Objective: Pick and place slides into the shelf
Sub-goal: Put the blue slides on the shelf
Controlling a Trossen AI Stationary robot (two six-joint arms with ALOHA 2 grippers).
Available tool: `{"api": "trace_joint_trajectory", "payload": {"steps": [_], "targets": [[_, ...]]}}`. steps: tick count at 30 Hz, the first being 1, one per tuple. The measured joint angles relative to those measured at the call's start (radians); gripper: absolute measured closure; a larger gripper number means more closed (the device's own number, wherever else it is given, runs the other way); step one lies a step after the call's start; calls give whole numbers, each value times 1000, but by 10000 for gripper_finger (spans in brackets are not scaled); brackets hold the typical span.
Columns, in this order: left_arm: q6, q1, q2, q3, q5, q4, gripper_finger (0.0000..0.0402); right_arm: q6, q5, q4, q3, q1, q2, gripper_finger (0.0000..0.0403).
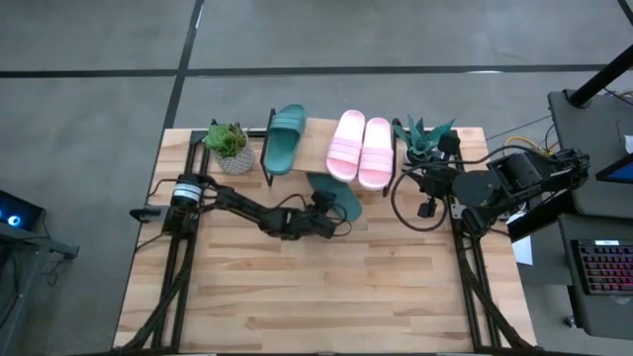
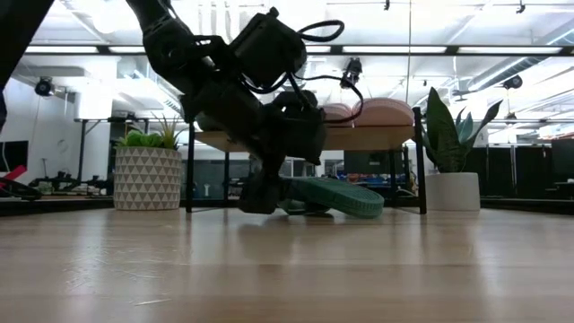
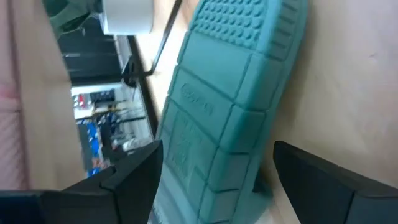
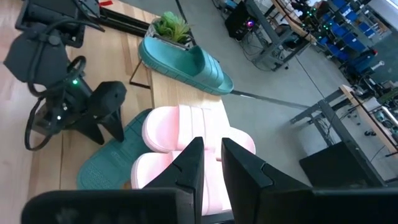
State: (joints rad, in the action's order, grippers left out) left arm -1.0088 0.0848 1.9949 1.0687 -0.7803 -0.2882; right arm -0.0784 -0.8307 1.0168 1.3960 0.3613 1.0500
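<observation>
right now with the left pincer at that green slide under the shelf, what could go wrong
1. The left pincer is open around the overturned green slide, which rests tilted on the table, sole up; closing off-centre could let it slip out.
2. The slide sits partly beneath the shelf; lifting straight up might knock the plank and shake the two pink slides on top.
3. The other green slide overhangs the shelf edge, so a bump could tip it.
</observation>
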Motion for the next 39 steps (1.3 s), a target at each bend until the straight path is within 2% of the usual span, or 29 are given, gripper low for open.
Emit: {"api": "trace_joint_trajectory", "payload": {"steps": [9,24,28,32,34,39], "targets": [[-26,-35,0,0,46,0,114,-1,0,-1,0,0,0,355],[-21,-58,20,30,194,-51,114,-1,0,-4,0,0,0,355],[-36,-65,87,84,158,-52,114,-1,0,-5,0,0,0,355],[-86,-64,157,158,-53,-61,114,-1,0,-4,0,0,0,355],[-91,-64,178,188,-121,-52,114,-1,0,-4,0,0,0,355],[-96,-63,173,203,-85,-41,118,-1,0,-3,-1,0,0,355]]}}
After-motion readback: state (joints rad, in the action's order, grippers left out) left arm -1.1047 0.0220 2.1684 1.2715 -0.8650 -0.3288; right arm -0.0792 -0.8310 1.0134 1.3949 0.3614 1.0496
